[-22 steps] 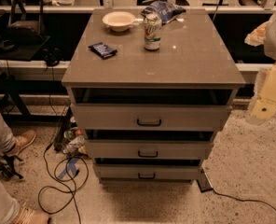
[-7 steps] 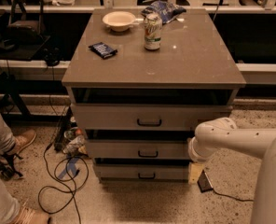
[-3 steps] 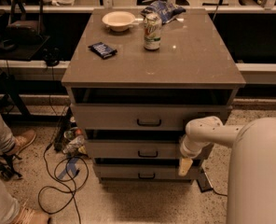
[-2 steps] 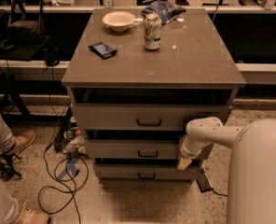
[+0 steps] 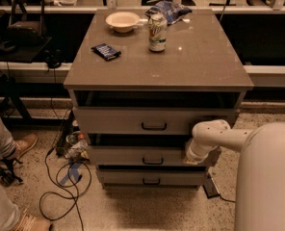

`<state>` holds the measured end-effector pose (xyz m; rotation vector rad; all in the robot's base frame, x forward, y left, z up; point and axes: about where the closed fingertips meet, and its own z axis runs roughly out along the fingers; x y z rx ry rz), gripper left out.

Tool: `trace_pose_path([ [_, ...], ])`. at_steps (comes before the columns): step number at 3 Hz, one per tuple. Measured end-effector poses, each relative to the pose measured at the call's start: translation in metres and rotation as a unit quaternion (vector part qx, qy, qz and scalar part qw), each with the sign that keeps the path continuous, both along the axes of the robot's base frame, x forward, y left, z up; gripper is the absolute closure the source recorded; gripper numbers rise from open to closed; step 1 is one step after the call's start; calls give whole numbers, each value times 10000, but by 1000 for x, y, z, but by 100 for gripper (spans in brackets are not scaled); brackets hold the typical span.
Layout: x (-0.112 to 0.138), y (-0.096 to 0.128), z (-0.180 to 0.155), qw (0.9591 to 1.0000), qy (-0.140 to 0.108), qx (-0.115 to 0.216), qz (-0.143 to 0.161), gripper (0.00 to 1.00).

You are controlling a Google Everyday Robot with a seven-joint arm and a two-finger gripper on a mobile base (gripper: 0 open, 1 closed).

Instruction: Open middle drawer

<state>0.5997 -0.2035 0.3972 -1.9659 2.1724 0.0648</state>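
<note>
The middle drawer [image 5: 133, 156] is the grey-beige front of medium height in the cabinet, with a small black handle [image 5: 153, 161] at its centre. It sits between a taller top drawer [image 5: 133, 121] and a shorter bottom drawer [image 5: 133, 177]. My gripper [image 5: 189, 158] comes in from the right on a white arm [image 5: 214, 134]. It is at the right end of the middle drawer's front, well to the right of the handle. The arm's last link hides its tip.
On the cabinet top [image 5: 205, 66] stand a bowl [image 5: 123, 20], a can [image 5: 157, 32], a dark snack bar [image 5: 106, 51] and a blue bag [image 5: 169, 8]. Cables [image 5: 60, 186] and a person's legs and shoes [image 5: 7, 153] are on the floor at the left.
The arm swung in from the right to the drawer fronts. Over the last second it stayed almost still while its fingers closed at the middle drawer's right end.
</note>
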Motion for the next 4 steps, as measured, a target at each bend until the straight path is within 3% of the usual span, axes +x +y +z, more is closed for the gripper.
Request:
trace_pose_path([
  [1, 0, 0, 2, 10000, 0, 0, 0, 100],
  [4, 0, 0, 5, 10000, 0, 0, -1, 100],
])
